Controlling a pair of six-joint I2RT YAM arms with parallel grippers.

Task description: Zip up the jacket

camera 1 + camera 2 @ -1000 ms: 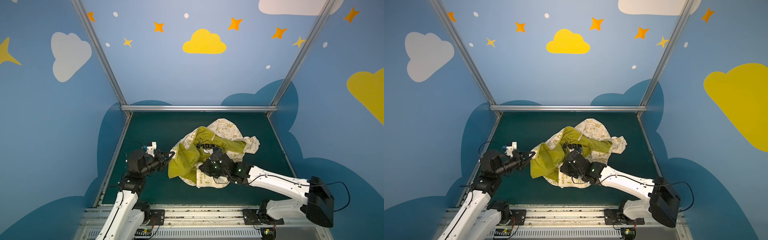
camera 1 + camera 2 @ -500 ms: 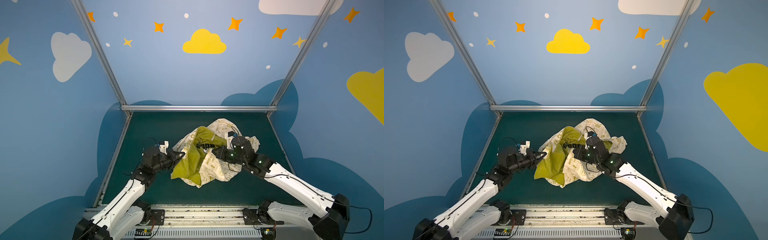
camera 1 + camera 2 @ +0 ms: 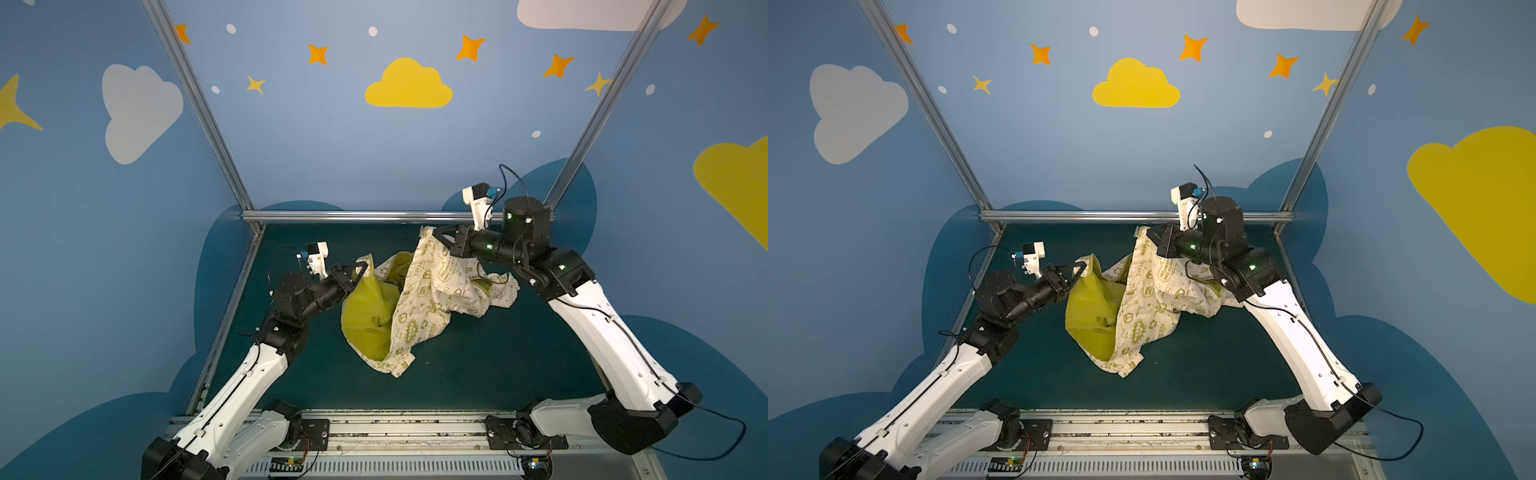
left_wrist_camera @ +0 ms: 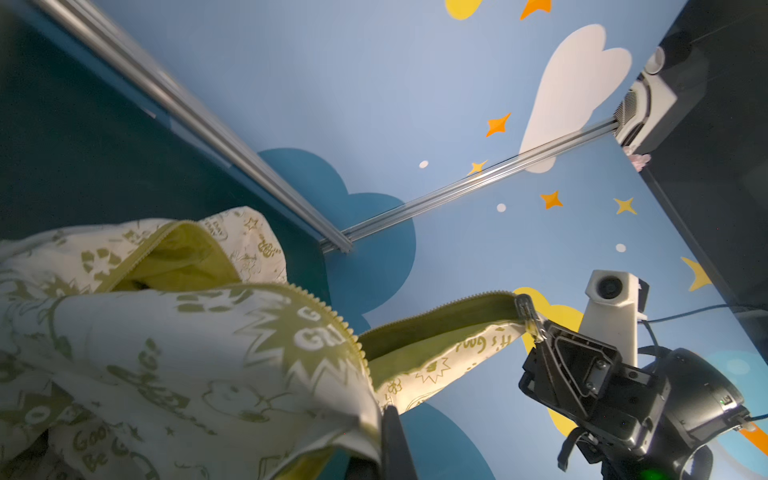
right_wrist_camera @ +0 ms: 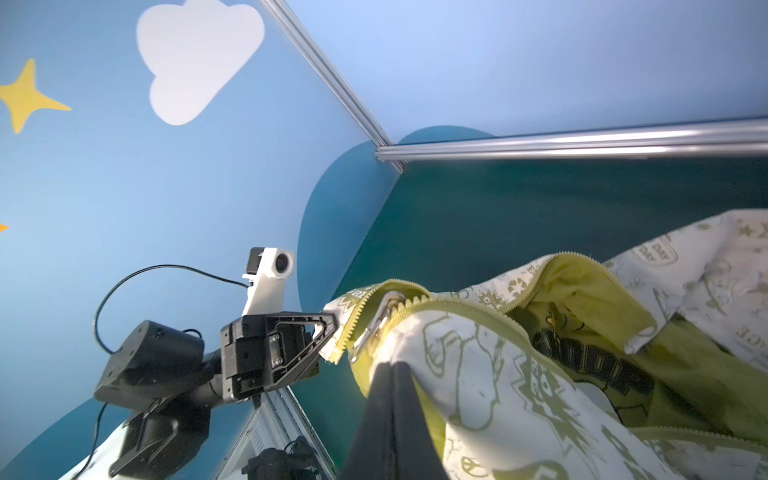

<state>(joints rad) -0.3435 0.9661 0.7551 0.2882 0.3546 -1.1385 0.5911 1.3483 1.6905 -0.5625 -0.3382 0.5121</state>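
Observation:
The cream jacket (image 3: 440,286) (image 3: 1150,299) with olive doodles hangs open between both arms, its olive lining (image 3: 370,316) facing out, its lower end on the mat. My left gripper (image 3: 362,266) (image 3: 1082,266) is shut on one front corner. My right gripper (image 3: 434,237) (image 3: 1148,237), higher and farther back, is shut on the other front edge. In the left wrist view the jacket (image 4: 166,353) drapes over my left gripper (image 4: 388,415). In the right wrist view the metal zipper pull (image 5: 376,328) lies beside my right gripper (image 5: 395,370). The zipper's two sides are apart.
A dark green mat (image 3: 478,365) covers the floor. An aluminium rail (image 3: 353,215) runs along the back and upright posts stand at both back corners. Blue painted walls close three sides. The arm bases sit on a metal rail (image 3: 395,428) at the front.
My right gripper has swung from the front middle up and back to the right, lifting the jacket's edge. My left gripper has moved right and up with its corner. The jacket now hangs spread.

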